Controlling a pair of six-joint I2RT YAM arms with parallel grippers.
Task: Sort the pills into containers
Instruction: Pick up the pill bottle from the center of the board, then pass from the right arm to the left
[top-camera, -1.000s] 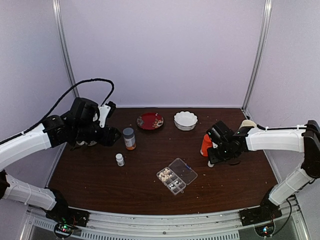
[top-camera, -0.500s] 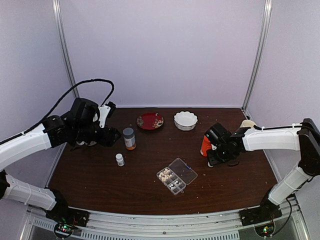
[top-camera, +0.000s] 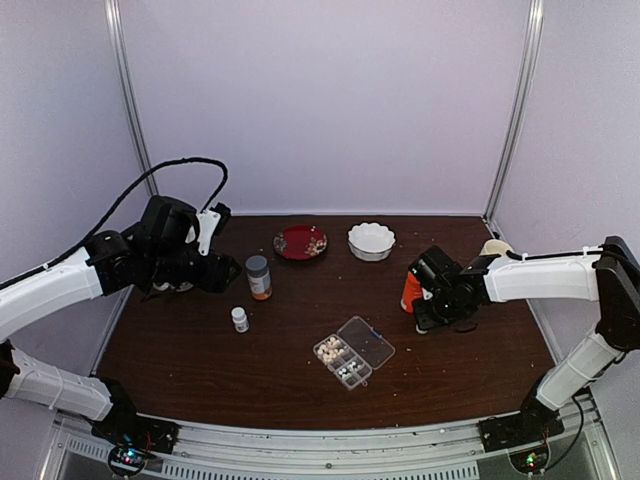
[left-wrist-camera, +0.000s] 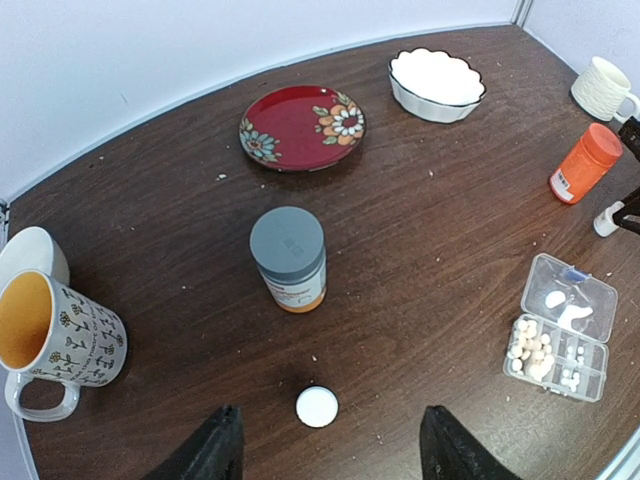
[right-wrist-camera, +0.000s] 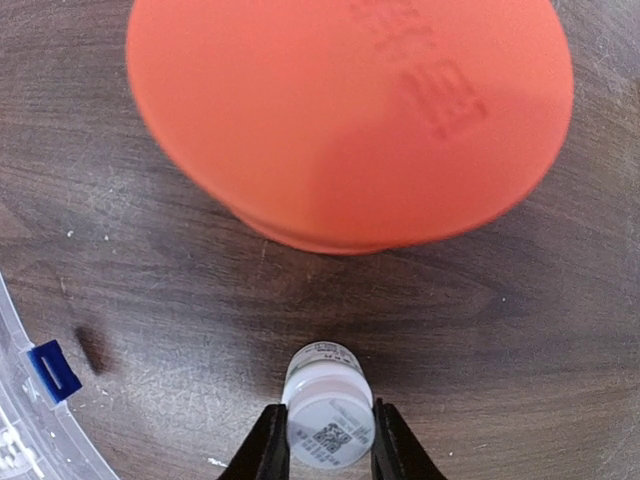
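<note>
Right gripper (right-wrist-camera: 328, 452) pinches a small white bottle (right-wrist-camera: 328, 415) standing just near of the orange bottle (right-wrist-camera: 350, 120), right side. Left gripper (left-wrist-camera: 330, 450) spread wide, holding nothing, far left. Clear pill box (top-camera: 354, 352) near centre, lid open, pills (top-camera: 331, 350) in its left cells.

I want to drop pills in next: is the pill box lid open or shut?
Open. The clear lid lies folded back flat beside the pill box, leaving the pills inside uncovered.
</note>
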